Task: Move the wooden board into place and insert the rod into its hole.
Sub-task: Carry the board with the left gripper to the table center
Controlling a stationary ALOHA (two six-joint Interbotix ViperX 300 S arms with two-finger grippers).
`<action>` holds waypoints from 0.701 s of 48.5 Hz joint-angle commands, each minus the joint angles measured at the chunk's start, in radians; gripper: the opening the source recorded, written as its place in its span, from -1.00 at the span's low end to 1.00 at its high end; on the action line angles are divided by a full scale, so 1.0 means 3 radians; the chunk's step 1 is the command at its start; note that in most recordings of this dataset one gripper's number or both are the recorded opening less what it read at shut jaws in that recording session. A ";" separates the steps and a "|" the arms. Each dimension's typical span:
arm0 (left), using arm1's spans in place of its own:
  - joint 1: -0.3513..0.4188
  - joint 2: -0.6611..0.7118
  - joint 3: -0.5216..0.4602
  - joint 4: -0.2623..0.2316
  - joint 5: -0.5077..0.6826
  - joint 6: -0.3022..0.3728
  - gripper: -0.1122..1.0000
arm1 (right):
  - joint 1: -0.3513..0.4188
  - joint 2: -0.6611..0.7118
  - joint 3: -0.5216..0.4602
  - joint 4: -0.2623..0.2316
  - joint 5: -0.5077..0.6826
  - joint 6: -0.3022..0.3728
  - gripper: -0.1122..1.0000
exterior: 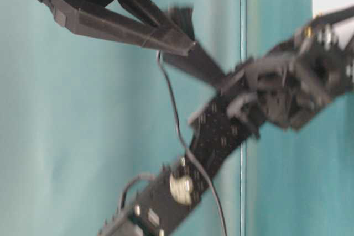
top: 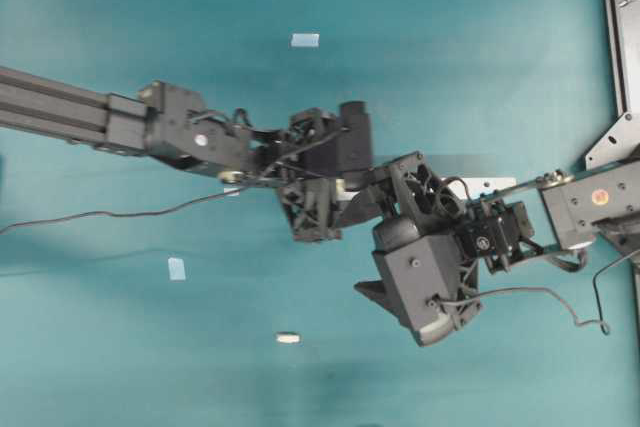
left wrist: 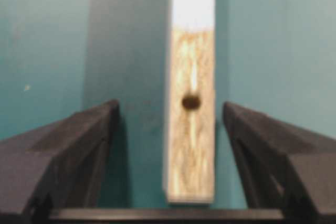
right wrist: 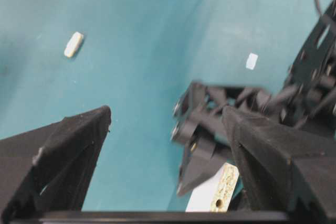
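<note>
A wooden board (left wrist: 191, 103) is seen lying on a teal table (top: 120, 327) between the spread, untouching fingers of the left gripper (left wrist: 168, 129). The right gripper (right wrist: 168, 129) is held wide open (nothing inside). The rod (top: 288, 338) lies apart, amid bare surface.

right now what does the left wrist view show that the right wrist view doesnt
Only the left wrist view shows the wooden board lengthwise between the open left hand, untouched by its fingers, with a dark hole and a pale patch near its far end. Only the right wrist view shows the rod lying apart on the teal table, two pale tape squares, the left hand from outside, and the open, empty right hand. Both show the board and teal surface.
</note>
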 commanded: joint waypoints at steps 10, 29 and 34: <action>-0.0015 -0.0235 0.0511 0.0010 -0.0997 0.0010 0.58 | -0.0005 -0.0056 -0.0031 0.0000 0.0031 0.0005 0.99; -0.0066 -0.0082 0.0665 0.0010 -0.1565 0.0015 0.58 | 0.0015 0.0102 -0.0174 0.0066 0.0470 0.0015 0.99; -0.0077 -0.0020 0.0675 0.0010 -0.1652 0.0015 0.55 | 0.0031 0.0220 -0.0297 0.0174 0.0547 0.0020 0.99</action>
